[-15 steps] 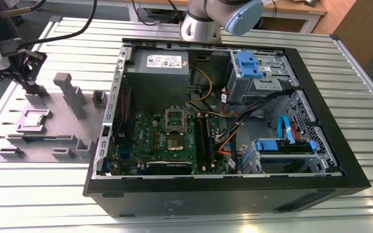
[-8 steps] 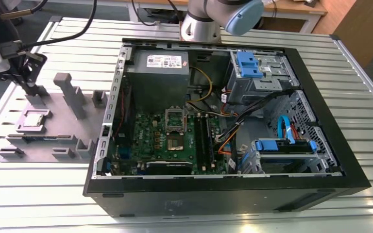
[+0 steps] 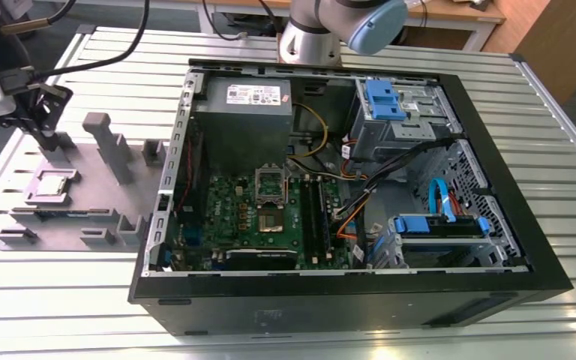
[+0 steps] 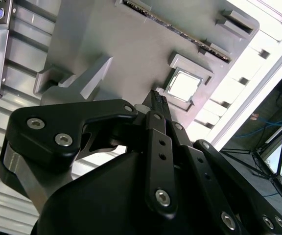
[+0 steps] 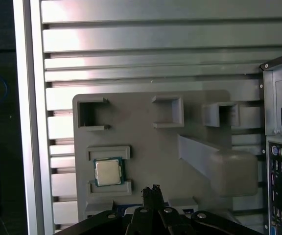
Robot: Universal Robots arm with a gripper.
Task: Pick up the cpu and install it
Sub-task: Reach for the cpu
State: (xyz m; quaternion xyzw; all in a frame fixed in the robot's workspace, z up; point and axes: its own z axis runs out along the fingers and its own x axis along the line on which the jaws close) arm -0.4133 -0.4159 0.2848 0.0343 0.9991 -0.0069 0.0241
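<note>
Silvery-grey on top with a thin green edge, the cpu (image 5: 107,172) lay flat in a shallow seat between two raised lips on the lilac-grey holder plate (image 3: 88,199). The plate rested on the slatted metal table (image 3: 528,97), to the exterior view's left of the open computer case (image 3: 368,300).

The black gripper (image 4: 158,100) hung over the plate with its fingers brought together, tip against tip, and nothing between them. In both wrist views the fingertips (image 5: 153,191) sat near the cpu but off to one side of it, with bare plate showing between them and the chip. In the exterior view the gripper stood above the far part of the plate, with the cpu lower and nearer the camera, untouched. The socket (image 3: 271,218) on the green board inside the case was well apart from both.
</note>
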